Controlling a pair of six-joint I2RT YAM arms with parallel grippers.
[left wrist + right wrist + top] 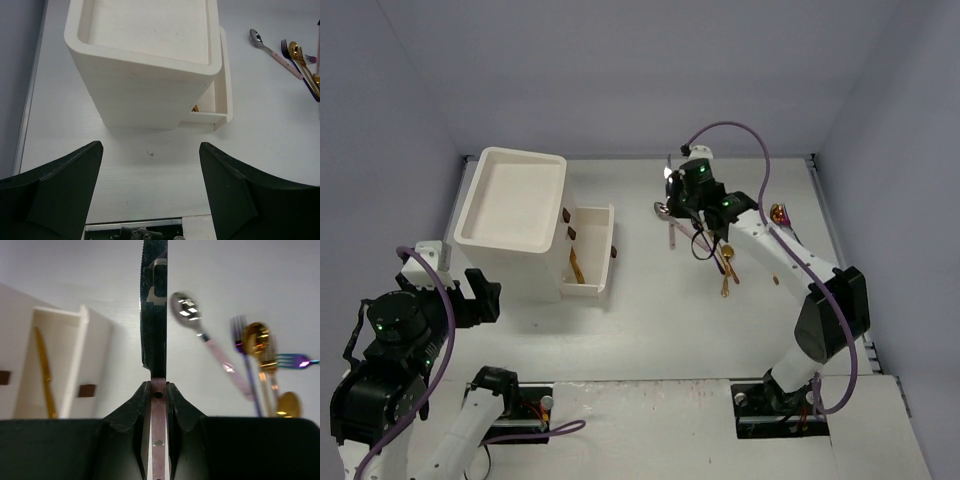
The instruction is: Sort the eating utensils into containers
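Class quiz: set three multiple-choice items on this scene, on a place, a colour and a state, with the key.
1. The gold utensil lies: A on a plate; B in the pulled-out drawer; C in a cup.
2. The handle of the knife is: A pink; B green; C black.
3. The left tool is: A shut on a fork; B shut on a spoon; C open, empty.
Key: B, it shows inside the drawer's walls; A, pink shows in the grip of the right tool; C, its jaws stand wide apart, nothing between.
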